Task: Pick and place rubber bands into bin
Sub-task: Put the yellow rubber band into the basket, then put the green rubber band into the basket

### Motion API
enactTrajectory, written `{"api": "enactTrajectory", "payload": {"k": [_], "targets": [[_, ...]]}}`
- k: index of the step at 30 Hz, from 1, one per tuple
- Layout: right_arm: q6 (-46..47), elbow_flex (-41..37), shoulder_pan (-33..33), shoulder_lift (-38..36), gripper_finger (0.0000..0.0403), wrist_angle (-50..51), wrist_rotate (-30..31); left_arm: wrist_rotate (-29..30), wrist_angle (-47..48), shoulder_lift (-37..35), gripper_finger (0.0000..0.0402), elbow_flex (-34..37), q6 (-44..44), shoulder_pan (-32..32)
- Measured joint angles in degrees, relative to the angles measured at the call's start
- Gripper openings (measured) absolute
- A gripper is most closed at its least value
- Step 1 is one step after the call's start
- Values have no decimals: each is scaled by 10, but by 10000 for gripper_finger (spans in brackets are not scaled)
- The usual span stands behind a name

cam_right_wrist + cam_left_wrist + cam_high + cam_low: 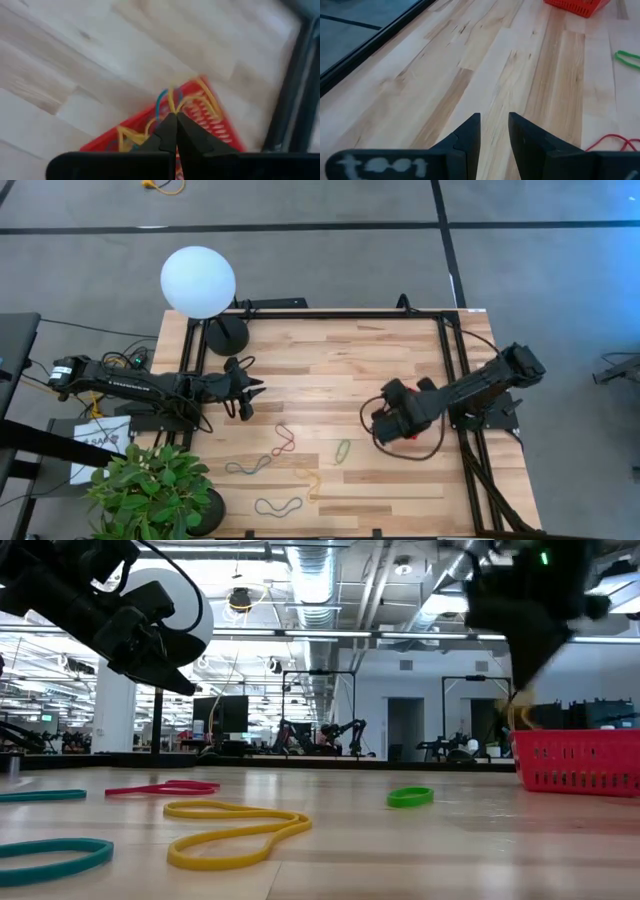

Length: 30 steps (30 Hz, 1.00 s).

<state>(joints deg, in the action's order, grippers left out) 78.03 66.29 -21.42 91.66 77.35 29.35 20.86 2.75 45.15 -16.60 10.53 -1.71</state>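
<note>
Red bin (210, 117) is hovered over by the right gripper (172, 117), fingers pressed together; bands inside could be snagged out.

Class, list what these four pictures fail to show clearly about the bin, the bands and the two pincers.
- Bin contents: high view, the right pincer and arm cover it; right wrist view, motion blur, count unclear.
- Whether the shut right pincer grips a band: its fingers hide the tips.
- Left pincer: low view, dark silhouette cut by the edge.
- Teal rubber band: low view, frame edge crops it.
</note>
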Motion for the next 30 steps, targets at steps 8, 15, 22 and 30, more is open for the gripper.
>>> {"api": "enactTrajectory", "payload": {"k": [8,15,22,30], "targets": [[117,-110,-1,14,2,-38,-55,1,-4,0,91,0,-1,0],[94,-139,3,18,41,-89,-70,7,-9,0,91,0,-7,0],[31,-128,27,18,95,-118,-70,10,-10,0,91,0,-7,0],[-67,-32,26,18,118,-121,-14,10,-10,0,91,0,-4,0]]}}
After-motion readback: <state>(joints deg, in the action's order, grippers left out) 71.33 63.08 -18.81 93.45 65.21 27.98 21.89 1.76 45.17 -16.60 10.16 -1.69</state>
